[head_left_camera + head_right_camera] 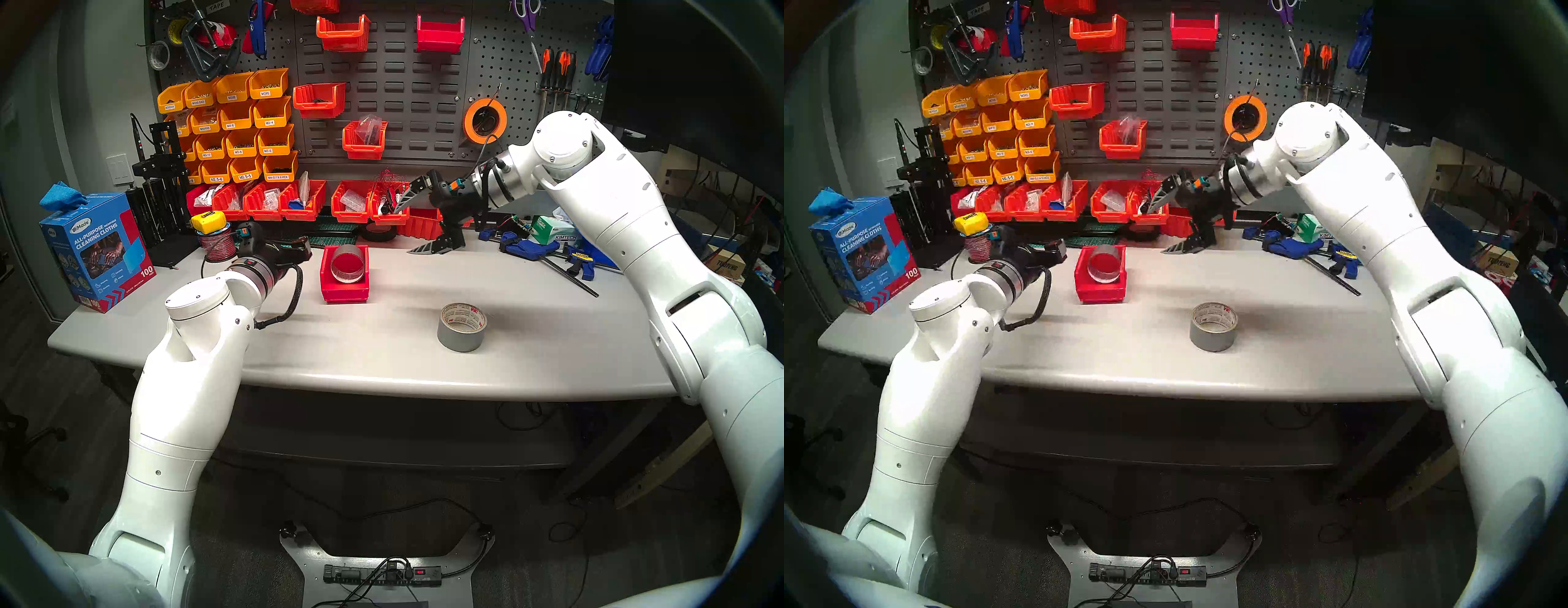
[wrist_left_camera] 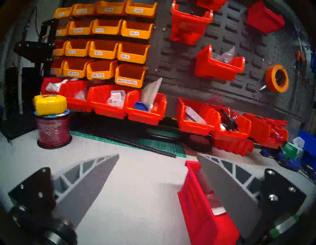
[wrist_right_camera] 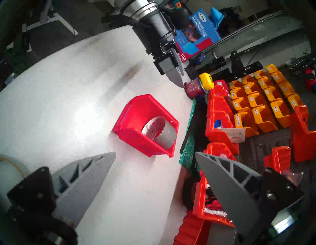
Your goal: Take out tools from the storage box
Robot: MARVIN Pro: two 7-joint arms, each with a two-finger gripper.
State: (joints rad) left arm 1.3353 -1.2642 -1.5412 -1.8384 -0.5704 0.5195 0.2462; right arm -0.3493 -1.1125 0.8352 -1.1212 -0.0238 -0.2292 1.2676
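Item 1, nearest the table edge: silver-grey duct tape roll [image 1: 462, 326], lying flat on the grey table [image 1: 382, 365], white core with red logos facing up. It sits well apart from the bin, so it reads as already taken out; nothing touches it.

Item 2, mid-table: red storage box [image 1: 344, 293], open top, low front toward the robot. A second duct tape roll [image 1: 348, 262] stands on edge inside it, hollow core facing forward and filling the bin's width. This one remains to be removed; the snug fit suggests a pinch across its rim from above.

Item 3, just left of the box: left gripper [image 2: 158, 172], jaws wide apart, empty, held level beside the box wall, plausibly placed to steady the box.

Item 4, farther back and raised: right gripper [image 1: 413, 227], jaws spread wide, empty, angled down toward the box, a likely approach for the second roll.

Item 5, rear: orange-red parts bins [image 1: 305, 204] along the pegboard [image 1: 403, 85], not part of the task.
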